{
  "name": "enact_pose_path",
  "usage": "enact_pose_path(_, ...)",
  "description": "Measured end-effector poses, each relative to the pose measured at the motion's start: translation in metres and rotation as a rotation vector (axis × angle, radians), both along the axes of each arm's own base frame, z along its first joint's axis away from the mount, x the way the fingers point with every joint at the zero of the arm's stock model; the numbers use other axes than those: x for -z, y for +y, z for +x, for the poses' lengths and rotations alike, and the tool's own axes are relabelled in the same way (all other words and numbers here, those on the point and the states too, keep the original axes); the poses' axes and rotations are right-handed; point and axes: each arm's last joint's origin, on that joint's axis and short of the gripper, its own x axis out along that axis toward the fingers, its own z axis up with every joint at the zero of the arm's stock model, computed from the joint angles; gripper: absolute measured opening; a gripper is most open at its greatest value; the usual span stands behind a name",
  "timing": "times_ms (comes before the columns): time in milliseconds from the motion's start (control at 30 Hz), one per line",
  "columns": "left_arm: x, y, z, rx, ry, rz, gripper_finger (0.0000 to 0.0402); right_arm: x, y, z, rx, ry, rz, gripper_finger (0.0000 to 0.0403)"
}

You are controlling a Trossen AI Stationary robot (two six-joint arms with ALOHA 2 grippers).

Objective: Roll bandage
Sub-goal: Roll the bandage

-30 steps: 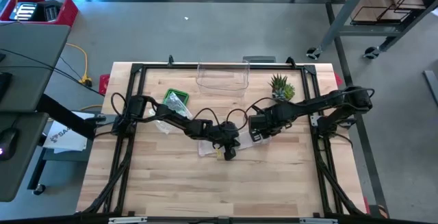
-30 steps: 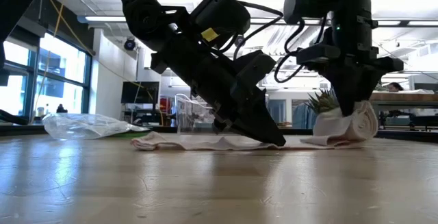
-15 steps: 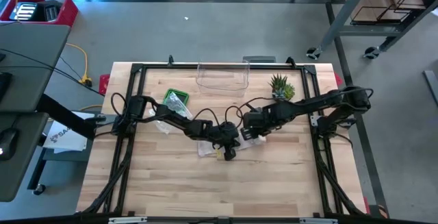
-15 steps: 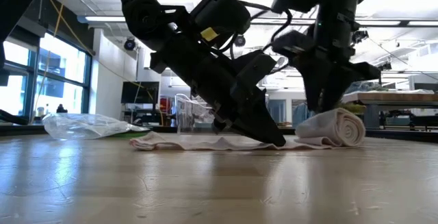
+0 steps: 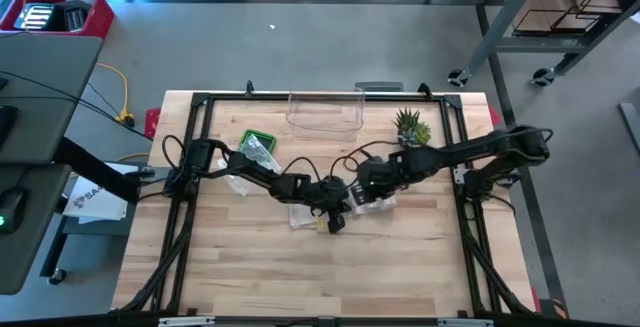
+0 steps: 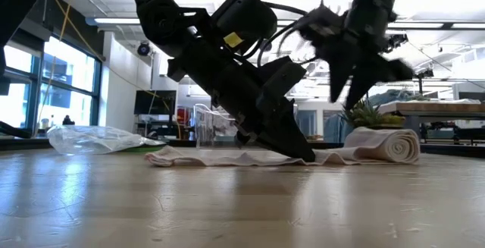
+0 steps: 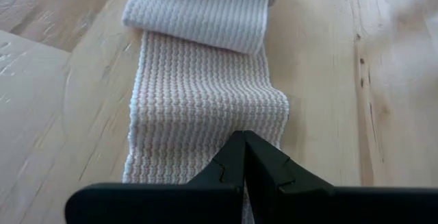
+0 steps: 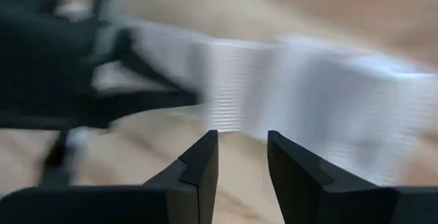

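Grey floor [image 5: 300,47] around a light wooden table [image 5: 250,267], red bin [image 5: 60,12] beside a dark desk [image 5: 40,77], tall windows [image 6: 45,81], ceiling lights [image 6: 121,22], perhaps more workbenches [image 6: 439,108] behind.

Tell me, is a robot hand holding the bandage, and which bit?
The left gripper, shut, pins the flat, unrolled stretch of the bandage against the table. The right gripper hangs open above the rolled end and holds nothing.
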Motion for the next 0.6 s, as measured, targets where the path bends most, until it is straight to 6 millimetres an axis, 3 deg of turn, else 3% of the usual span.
enact_pose_path(267,0.000,0.000,0.000,0.000,0.000,0.001,0.0000,-0.021,-0.017,-0.057,0.057,0.246,-0.119,0.0114)
enact_pose_path(600,0.000,0.000,0.000,-0.025,0.002,-0.031,0.0000,0.025,-0.029,-0.078,0.140,-0.088,0.044,0.0114)
